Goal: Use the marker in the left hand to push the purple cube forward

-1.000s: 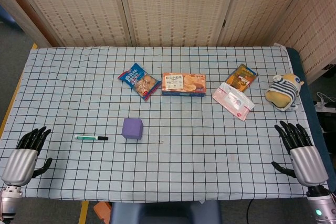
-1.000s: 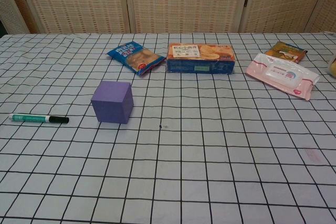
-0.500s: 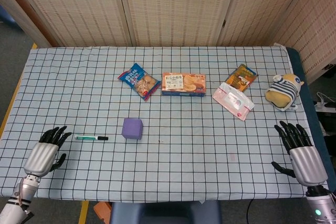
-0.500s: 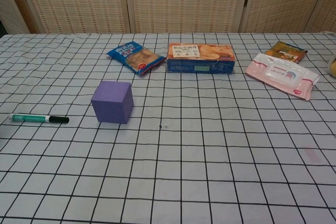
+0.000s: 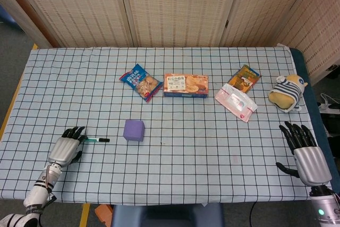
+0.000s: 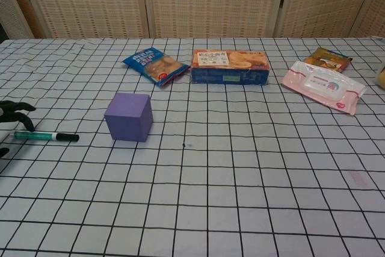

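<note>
The purple cube [image 5: 134, 130] [image 6: 128, 117] sits on the checked tablecloth, left of centre. A green marker with a black cap [image 5: 96, 140] [image 6: 46, 136] lies flat to the cube's left, cap pointing at the cube. My left hand [image 5: 66, 149] [image 6: 12, 114] hovers over the marker's left end with its fingers spread, holding nothing. Near the table's front right edge my right hand [image 5: 304, 154] hovers open and empty; it does not show in the chest view.
Along the back lie a blue snack bag [image 5: 141, 82], an orange biscuit box [image 5: 185, 85], a pink wipes pack [image 5: 236, 102], a small brown packet [image 5: 247, 76] and a striped plush toy [image 5: 287, 92]. Folding screens stand behind the table.
My left hand has moved right from the table's front left corner to the marker's left end. The marker, the cube and the right hand stay put.
</note>
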`<state>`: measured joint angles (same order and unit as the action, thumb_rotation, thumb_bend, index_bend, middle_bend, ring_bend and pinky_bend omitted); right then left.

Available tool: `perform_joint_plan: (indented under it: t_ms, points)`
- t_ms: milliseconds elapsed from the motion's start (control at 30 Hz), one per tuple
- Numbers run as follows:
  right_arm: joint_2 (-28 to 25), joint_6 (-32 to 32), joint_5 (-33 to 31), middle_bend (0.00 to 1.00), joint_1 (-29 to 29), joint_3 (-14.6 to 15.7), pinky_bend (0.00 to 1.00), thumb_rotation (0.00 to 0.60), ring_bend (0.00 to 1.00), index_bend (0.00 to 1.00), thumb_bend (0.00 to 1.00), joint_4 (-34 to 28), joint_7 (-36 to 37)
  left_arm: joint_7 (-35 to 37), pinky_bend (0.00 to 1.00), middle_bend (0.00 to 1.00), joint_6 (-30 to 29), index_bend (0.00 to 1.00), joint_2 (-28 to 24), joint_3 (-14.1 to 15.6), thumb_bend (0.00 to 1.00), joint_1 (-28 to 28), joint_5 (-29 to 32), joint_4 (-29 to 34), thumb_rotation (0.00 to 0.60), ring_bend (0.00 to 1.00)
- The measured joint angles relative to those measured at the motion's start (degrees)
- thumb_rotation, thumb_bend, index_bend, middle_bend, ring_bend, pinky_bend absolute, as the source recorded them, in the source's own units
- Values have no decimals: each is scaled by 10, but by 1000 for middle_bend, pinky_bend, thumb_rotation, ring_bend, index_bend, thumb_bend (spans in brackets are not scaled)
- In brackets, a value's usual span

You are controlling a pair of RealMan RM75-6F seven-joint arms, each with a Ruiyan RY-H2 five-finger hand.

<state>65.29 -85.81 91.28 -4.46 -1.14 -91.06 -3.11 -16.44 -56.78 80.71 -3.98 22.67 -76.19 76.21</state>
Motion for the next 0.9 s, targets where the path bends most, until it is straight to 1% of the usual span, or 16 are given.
perform_joint_plan:
  t_ms: [200, 267, 500, 600, 800, 900]
  points:
    - [-1, 6, -6, 0, -1, -1, 0, 600, 0, 0, 0, -2, -2, 9, 97, 6, 13, 286, 31, -10, 458, 24, 9, -38, 600, 0]
    - [-2, 6, -7, 0, -1, -1, 0, 600, 0, 0, 0, -2, 0, 12, 99, 12, 11, 306, 37, -11, 458, 28, 8, -44, 600, 0]
    - [-6, 6, -10, 0, 0, -2, 0, 600, 0, 0, 0, -3, 5, 8, 110, 38, 11, 434, 56, -9, 458, 36, 12, -71, 600, 0]
    - [-8, 6, -9, 0, 0, -1, 0, 600, 0, 0, 0, -5, 7, 2, 121, 53, 3, 461, 66, -8, 457, 38, 12, -83, 600, 0]
    - [-12, 7, -7, 0, 1, 1, 0, 600, 0, 0, 0, -9, 10, -1, 132, 74, -10, 474, 88, -8, 461, 40, 10, -118, 600, 0]
    - [-14, 6, -7, 0, 2, 2, 0, 600, 0, 0, 0, -11, 12, -1, 132, 73, -15, 446, 94, -5, 464, 40, 8, -127, 600, 0]
